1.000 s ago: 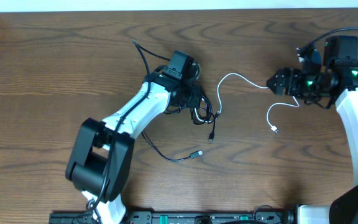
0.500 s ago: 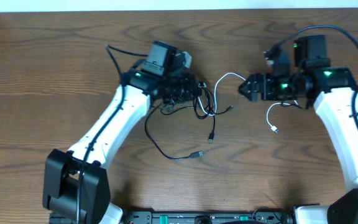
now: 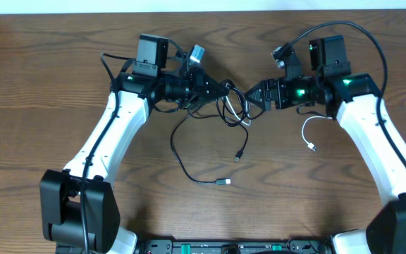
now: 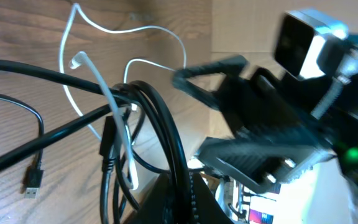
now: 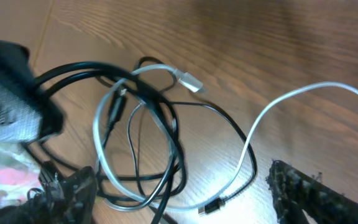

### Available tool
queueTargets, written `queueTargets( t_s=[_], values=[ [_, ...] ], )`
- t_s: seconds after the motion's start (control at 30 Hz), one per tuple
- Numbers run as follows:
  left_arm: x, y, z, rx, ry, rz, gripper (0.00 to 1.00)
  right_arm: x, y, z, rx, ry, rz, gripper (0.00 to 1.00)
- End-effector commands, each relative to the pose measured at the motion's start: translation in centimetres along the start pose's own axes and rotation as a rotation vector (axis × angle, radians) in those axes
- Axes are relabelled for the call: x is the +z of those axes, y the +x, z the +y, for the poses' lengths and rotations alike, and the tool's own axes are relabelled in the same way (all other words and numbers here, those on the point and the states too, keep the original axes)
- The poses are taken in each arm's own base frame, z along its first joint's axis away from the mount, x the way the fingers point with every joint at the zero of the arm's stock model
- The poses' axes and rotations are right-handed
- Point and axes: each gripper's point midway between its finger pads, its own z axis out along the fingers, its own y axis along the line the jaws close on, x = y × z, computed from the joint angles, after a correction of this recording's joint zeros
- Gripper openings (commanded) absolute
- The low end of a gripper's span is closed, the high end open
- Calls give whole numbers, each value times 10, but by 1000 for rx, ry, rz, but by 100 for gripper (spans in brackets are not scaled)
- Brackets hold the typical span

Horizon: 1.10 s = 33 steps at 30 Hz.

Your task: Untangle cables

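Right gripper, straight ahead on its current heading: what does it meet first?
Most likely the tangled bundle of thin black and white cables, directly ahead of the open right gripper. Beyond it sits the left gripper, shut on that bundle. The right gripper's height above the cables is unclear.

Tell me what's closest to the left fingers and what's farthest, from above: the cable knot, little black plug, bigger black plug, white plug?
1. cable knot, right at the left fingers.
2. little black plug, toward the robot.
3. bigger black plug, farther that way.
4. white plug, far off on the right side.
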Motion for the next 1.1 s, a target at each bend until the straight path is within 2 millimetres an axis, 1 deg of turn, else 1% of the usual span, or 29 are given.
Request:
queueTargets(
  t_s=[0.0, 0.17, 0.33, 0.4, 0.47, 0.53, 0.6, 0.73, 0.77, 0.87, 0.9, 0.93, 1.03, 1.07],
  values=[
    [-9, -1, -17, 103, 66, 12, 8, 13, 0, 7, 20, -92, 26, 81],
    [-9, -1, -17, 190, 67, 9, 6, 20, -3, 26, -68, -258, 22, 71],
    [-10, -3, -17, 205, 67, 3, 7, 26, -7, 35, -110, -288, 9, 59],
    [-12, -4, -16, 180, 66, -3, 8, 29, -6, 41, -128, -296, 13, 55],
    [-15, -7, -15, 142, 68, -10, 7, 34, -3, 43, -135, -276, 23, 49],
    [-21, -8, -20, 141, 107, -6, 7, 41, 1, 35, -99, -199, 40, 43],
    [-29, -8, -32, 156, 180, 11, 7, 49, 4, 17, -20, -77, 56, 34],
    [-41, -8, -44, 164, 254, 30, 7, 53, 8, -24, 210, 161, 44, 33],
    [-44, -8, -49, 170, 274, 35, 7, 51, 11, -39, 274, 247, 34, 33],
    [-49, -5, -61, 198, 307, 45, 7, 45, 18, -64, 366, 390, 24, 33],
    [-51, -4, -66, 212, 317, 46, 8, 44, 21, -70, 378, 423, 24, 33],
    [-53, -4, -70, 222, 321, 45, 7, 44, 22, -71, 381, 430, 27, 33],
    [-59, 0, -84, 277, 329, 28, 8, 43, 20, -72, 385, 423, 23, 34],
    [-63, 2, -91, 307, 333, 20, 7, 44, 16, -67, 349, 385, 22, 36]
  ],
)
